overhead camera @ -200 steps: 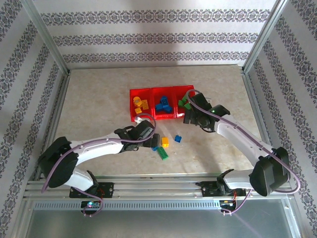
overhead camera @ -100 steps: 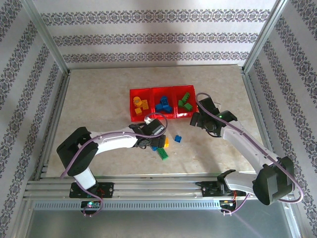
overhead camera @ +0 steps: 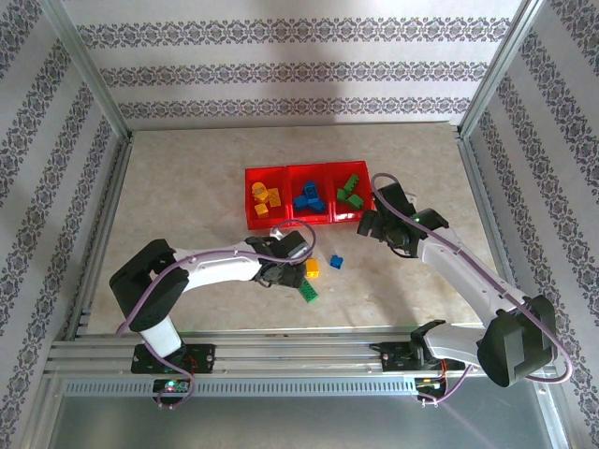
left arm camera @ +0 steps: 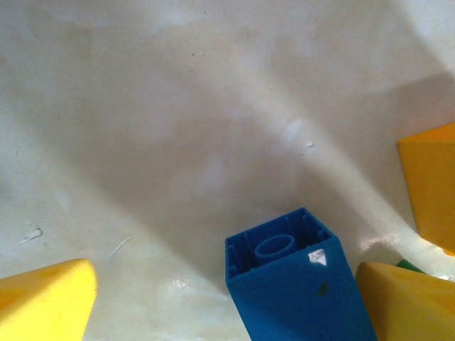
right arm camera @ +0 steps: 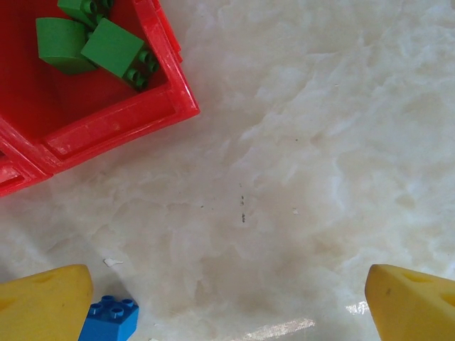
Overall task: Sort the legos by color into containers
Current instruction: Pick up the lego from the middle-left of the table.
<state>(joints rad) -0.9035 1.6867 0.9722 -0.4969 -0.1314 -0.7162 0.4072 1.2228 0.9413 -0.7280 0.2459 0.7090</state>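
Note:
The containers (overhead camera: 306, 194) are three joined red bins at mid-table. They hold yellow (overhead camera: 265, 198), blue (overhead camera: 309, 196) and green legos (overhead camera: 351, 190), one color in each bin. Loose on the table lie a yellow brick (overhead camera: 313, 268), a blue brick (overhead camera: 336, 262) and a green brick (overhead camera: 307, 290). My left gripper (overhead camera: 285, 271) is low over another blue brick (left arm camera: 295, 284). Its jaws (left arm camera: 227, 284) are open around this brick, the right finger (left arm camera: 405, 298) close to it, the left finger (left arm camera: 43, 298) well apart. My right gripper (overhead camera: 367, 224) hovers open and empty (right arm camera: 227, 284) just in front of the green bin (right arm camera: 114, 121).
In the left wrist view, a yellow brick (left arm camera: 430, 185) sits at the right edge, with a sliver of green (left arm camera: 407, 265) below it. In the right wrist view, the loose blue brick (right arm camera: 110, 318) lies beside the left finger. Metal frame posts and papered walls bound the table.
My left gripper has dropped down around the blue brick and its jaws have narrowed a little. The right gripper has shifted only a little, close to the green bin.

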